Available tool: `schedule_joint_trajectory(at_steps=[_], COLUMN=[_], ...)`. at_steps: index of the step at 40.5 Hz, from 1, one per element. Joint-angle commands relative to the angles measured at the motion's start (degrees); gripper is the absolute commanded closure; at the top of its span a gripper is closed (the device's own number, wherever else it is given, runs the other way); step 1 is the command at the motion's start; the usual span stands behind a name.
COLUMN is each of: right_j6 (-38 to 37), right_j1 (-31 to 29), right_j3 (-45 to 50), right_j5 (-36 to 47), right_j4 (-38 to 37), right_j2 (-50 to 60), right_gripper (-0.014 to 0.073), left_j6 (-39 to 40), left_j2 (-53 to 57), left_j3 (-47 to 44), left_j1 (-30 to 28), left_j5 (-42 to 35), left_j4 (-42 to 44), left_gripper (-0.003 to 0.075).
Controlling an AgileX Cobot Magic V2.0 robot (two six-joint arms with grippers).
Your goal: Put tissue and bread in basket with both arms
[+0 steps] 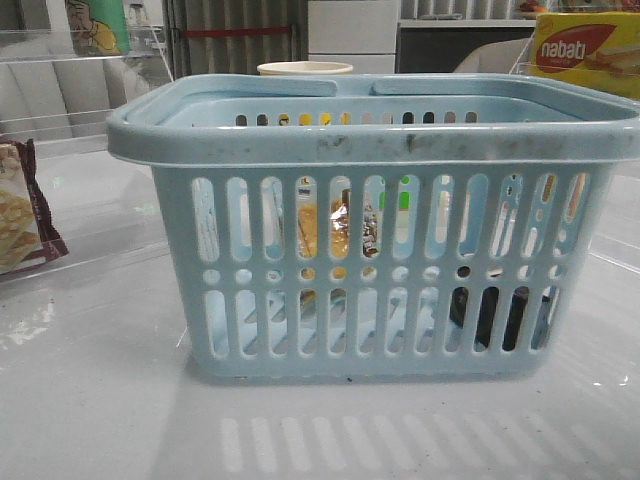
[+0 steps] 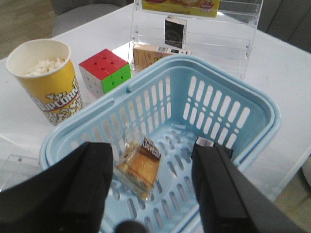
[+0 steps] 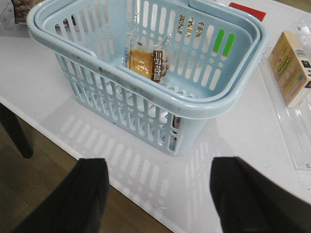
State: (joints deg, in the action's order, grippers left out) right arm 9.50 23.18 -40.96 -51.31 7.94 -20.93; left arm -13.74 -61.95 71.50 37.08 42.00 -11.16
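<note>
Your left gripper (image 2: pixel 150 194) hangs spread and empty right over the basket (image 2: pixel 252 141), with the bread (image 2: pixel 140 167) lying on the floor straight below it, long axis running away from the fingers. The tissue (image 2: pixel 212 144) seems to sit in the corner by one finger, though only a dark sliver shows. Your right gripper (image 3: pixel 158 196) is also spread and empty, well back from the basket, so both items look delivered.
</note>
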Motion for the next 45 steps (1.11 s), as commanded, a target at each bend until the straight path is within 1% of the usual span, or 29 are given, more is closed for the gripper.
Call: schedule_joint_trajectory(at_steps=[1,11,17,24,36,38,40,45], right_j6=[0.5,0.5,0.5,0.5,0.5,0.5,0.5,0.5], right_j1=[0.0,0.0,0.0,0.0,0.0,0.0,0.0,0.0], right_j3=[-1.3,-1.3,-1.3,-1.3,-1.3,-1.3,-1.3,-1.3], right_j5=[4.0,3.9,3.7,3.1,-0.5,-0.7,-1.0,-1.5], right_j4=[0.1,0.2,0.2,0.2,-2.6,-2.6,-2.6,-2.6], right_j2=[-0.5,-0.5,-0.5,-0.5,-0.5,-0.5,-0.5,-0.5], right_gripper=[0.0044,0.0044,0.0044,0.0044,0.005,0.0082,0.0146,0.0322], left_j6=[-0.1,-0.1,-0.1,-0.1,-0.1,-0.1,-0.1,-0.1], left_j2=[6.8,23.8,33.1,39.0,39.7,39.7,39.7,39.7], left_j3=[-4.5,-21.9,-28.8,-33.2,-34.9,-34.9,-34.9,-34.9], left_j1=[0.2,0.2,0.2,0.2,0.2,0.2,0.2,0.2], left_j5=[-3.1,-3.3,-3.0,-2.9,-2.9,-2.9,-2.9,-2.9], left_j4=[-0.1,0.7,0.7,0.9,4.0,4.1,4.1,4.1], left_gripper=[0.0284,0.0285,0.0285,0.0285,0.0285,0.0286,0.0299,0.039])
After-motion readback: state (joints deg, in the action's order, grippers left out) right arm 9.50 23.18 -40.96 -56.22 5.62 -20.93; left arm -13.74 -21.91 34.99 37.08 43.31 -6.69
